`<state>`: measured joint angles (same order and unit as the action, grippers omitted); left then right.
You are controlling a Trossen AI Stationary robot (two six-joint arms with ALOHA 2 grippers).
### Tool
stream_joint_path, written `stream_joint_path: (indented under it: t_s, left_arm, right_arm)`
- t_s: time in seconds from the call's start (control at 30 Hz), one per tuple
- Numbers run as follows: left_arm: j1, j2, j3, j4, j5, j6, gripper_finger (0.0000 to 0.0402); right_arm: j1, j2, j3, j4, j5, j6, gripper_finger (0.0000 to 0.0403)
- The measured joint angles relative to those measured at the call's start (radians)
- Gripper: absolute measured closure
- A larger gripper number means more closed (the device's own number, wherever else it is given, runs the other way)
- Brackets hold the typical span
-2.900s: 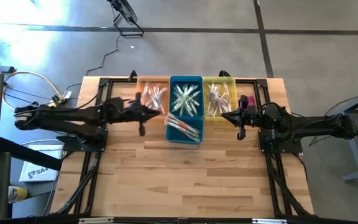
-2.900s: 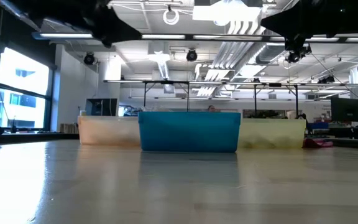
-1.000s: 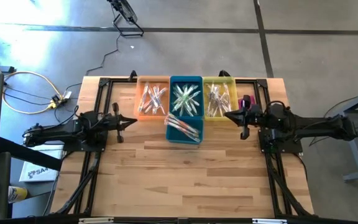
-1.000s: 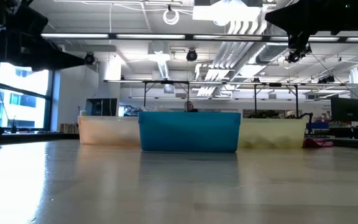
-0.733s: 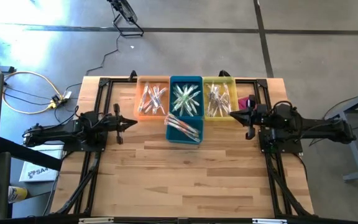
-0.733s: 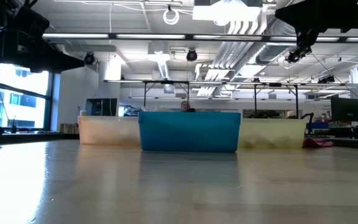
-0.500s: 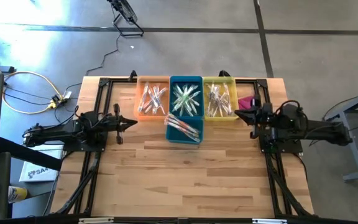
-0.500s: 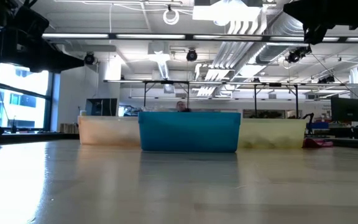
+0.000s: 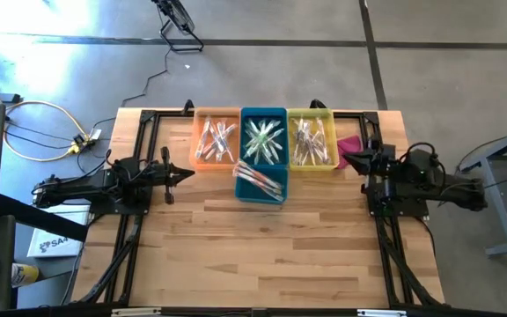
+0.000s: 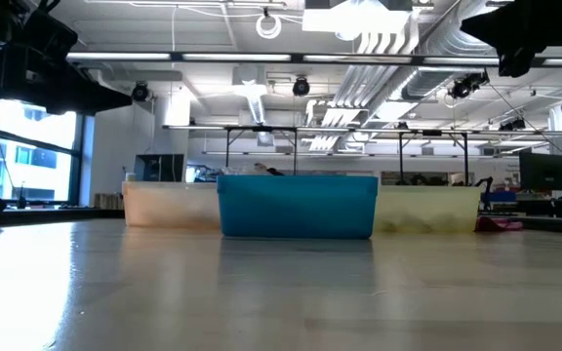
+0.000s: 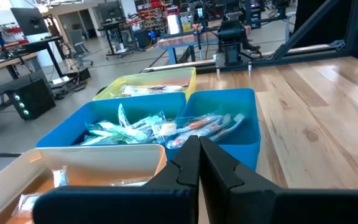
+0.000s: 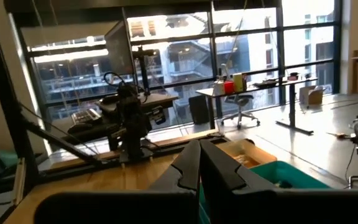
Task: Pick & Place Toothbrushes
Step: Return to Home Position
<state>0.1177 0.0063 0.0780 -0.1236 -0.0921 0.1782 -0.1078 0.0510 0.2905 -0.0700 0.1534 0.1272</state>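
Observation:
Wrapped toothbrushes lie in three bins at the table's far side: an orange bin (image 9: pixel 216 139), a blue bin (image 9: pixel 263 154) with two compartments, and a yellow bin (image 9: pixel 311 139). The left wrist view shows the toothbrushes (image 11: pixel 160 127) in the blue bin heaped in clear wrappers. My left gripper (image 9: pixel 187 173) is shut and empty, level, just left of the bins and pointing at them; its fingers (image 11: pixel 199 155) meet tip to tip. My right gripper (image 9: pixel 346 159) is shut and empty, right of the yellow bin, pointing across the table (image 12: pixel 199 158).
A pink cloth (image 9: pixel 349 143) lies right of the yellow bin, beside my right gripper. Black frame rails (image 9: pixel 139 220) run along both sides of the table. The wooden top (image 9: pixel 262 255) in front of the bins is bare. From the low view the bins (image 10: pixel 298 206) stand in a row.
My right gripper has drawn back toward the table's right edge, away from the yellow bin, staying shut and empty. The bins and toothbrushes have not moved.

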Motion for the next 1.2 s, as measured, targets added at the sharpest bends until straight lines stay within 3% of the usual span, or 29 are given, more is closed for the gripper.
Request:
stream_joint_path:
  t_s: [0.33,0.8,1.07,1.2]
  left_arm:
    - [0.000,0.000,0.000,-0.007,0.000,0.004,0.0401]
    - [0.000,0.000,-0.002,-0.009,-0.001,0.001,0.0401]
    - [0.000,0.000,-0.002,-0.013,-0.005,0.004,0.0401]
    - [0.000,0.000,-0.002,-0.010,-0.008,0.053,0.0401]
  right_arm:
    - [0.000,-0.041,-0.005,-0.043,0.005,0.003,0.0400]
    - [0.000,-0.044,-0.269,0.217,0.005,0.027,0.0400]
    - [0.000,-0.040,-0.282,0.171,0.006,-0.039,0.0400]
    - [0.000,-0.038,-0.282,0.134,0.089,-0.069,0.0400]
